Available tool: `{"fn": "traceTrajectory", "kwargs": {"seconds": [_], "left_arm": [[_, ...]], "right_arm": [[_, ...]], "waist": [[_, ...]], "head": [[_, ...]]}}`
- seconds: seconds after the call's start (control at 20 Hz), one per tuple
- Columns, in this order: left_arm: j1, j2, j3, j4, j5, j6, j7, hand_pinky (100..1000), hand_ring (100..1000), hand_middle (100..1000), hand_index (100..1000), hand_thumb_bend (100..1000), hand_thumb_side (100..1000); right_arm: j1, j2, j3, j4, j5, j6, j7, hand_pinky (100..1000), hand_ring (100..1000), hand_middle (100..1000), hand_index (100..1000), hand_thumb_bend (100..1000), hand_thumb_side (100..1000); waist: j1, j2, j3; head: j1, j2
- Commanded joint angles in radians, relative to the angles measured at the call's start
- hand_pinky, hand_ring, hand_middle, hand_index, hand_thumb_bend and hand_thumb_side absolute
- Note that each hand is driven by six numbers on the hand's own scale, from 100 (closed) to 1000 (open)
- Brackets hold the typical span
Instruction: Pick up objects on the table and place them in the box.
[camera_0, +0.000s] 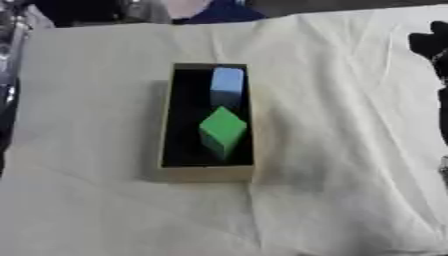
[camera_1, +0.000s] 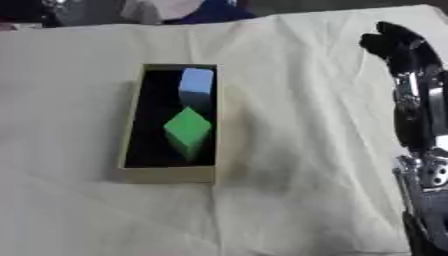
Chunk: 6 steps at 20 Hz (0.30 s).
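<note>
We count one box (camera_0: 206, 172) near the middle of the cream cloth (camera_0: 341, 190), with two blocks inside: one pale blue block (camera_0: 227, 86) at the 12 o'clock end and one green block (camera_0: 222, 129) just below it. Our right hand (camera_1: 395, 44) hangs at 2 o'clock, well apart from the box, fingers curled and holding nothing; the left hand is partly visible at the left edge.

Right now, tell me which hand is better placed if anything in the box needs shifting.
Right. The right hand hangs over the cloth on the box's right side, holding nothing. The left hand shows only partly, at the left edge of the left eye view. The blue block and green block already lie inside the box.
</note>
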Motion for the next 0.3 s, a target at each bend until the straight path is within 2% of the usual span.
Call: {"fn": "traceTrajectory", "kwargs": {"seconds": [0.05, 0.2, 0.3], "left_arm": [[0.048, 0.071, 0.052, -0.108, 0.147, 0.04, 0.154, 688, 754, 731, 896, 274, 648], [0.124, 0.103, 0.088, -0.131, 0.235, 0.005, 0.305, 686, 741, 717, 892, 304, 613], [0.175, 0.117, 0.112, -0.133, 0.278, -0.062, 0.412, 687, 739, 716, 890, 340, 581]], "right_arm": [[-0.005, -0.029, -0.015, -0.017, 0.008, -0.006, -0.014, 841, 807, 656, 839, 100, 875], [-0.004, -0.03, -0.019, -0.017, 0.01, -0.011, -0.025, 841, 807, 657, 839, 100, 872], [-0.004, -0.031, -0.023, -0.017, 0.01, -0.015, -0.034, 841, 807, 658, 839, 100, 868]], "waist": [[-0.003, -0.017, 0.005], [-0.006, -0.017, 0.013], [-0.009, -0.016, 0.019]], "head": [[-0.011, 0.005], [-0.018, 0.005], [-0.023, 0.005]]}}
